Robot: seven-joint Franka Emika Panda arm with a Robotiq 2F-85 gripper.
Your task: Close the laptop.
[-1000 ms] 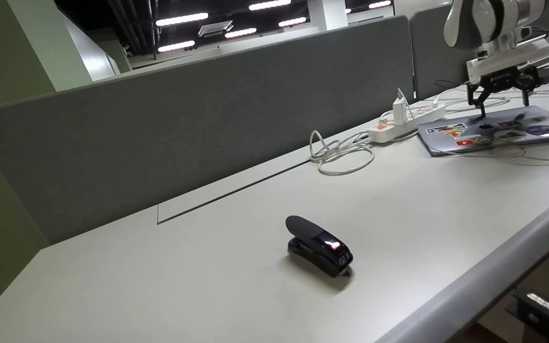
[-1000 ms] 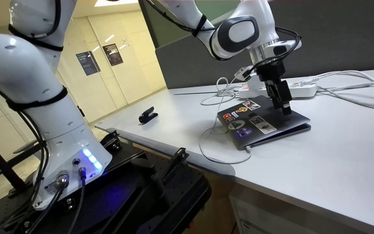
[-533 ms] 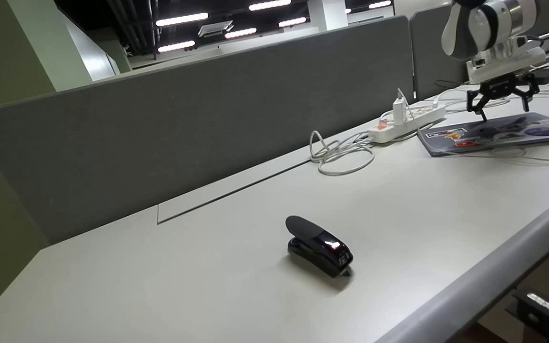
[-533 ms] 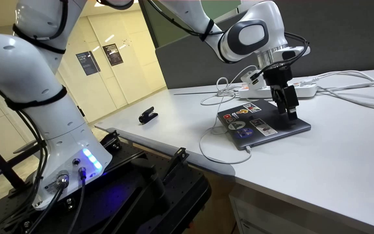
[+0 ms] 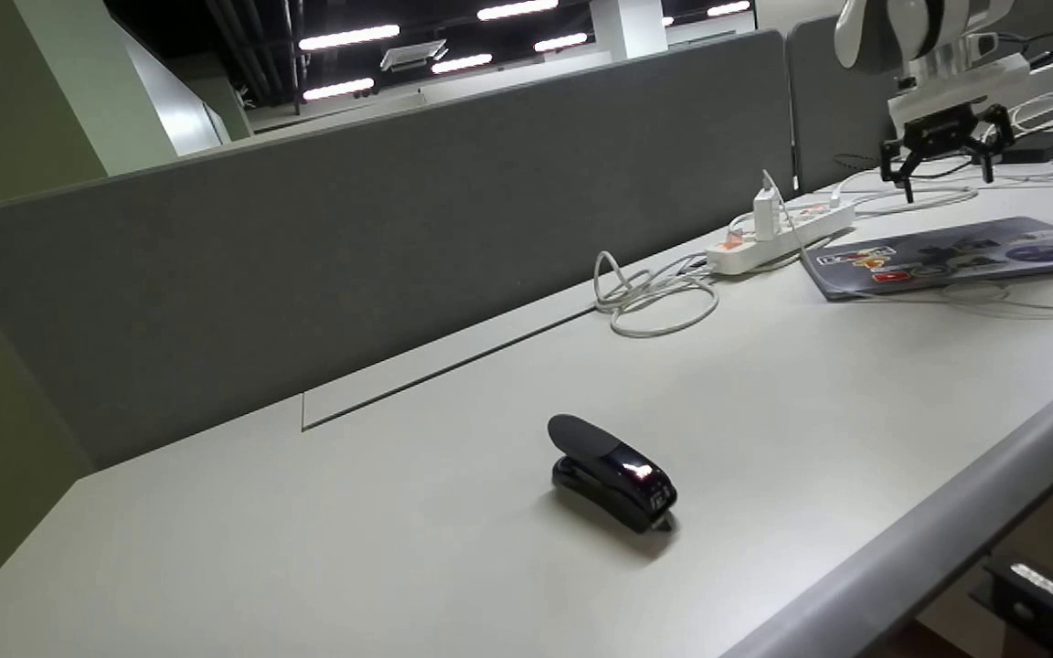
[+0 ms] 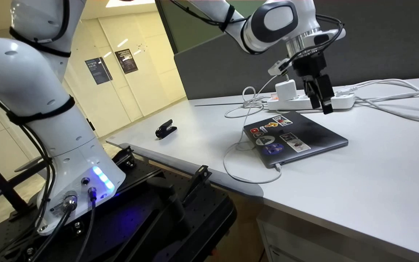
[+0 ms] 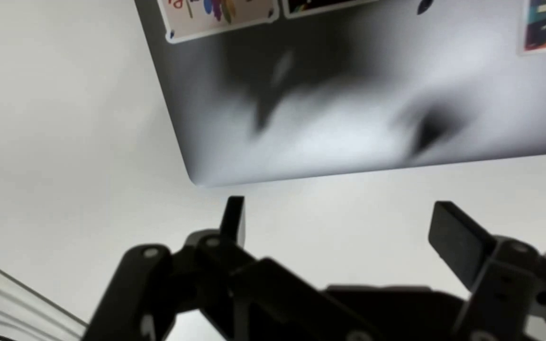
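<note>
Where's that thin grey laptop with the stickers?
In both exterior views, the laptop lies right of centre on the white desk, near the long white power strip.

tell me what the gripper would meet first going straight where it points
Likely the laptop, near its edge; depth is unclear, so the gripper could just miss it and meet the desk.

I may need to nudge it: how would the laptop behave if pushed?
Lying thin and flat, the laptop would likely slide rather than tip. Its shiny lid may be slippery. The white cable plugged into it could drag.
</note>
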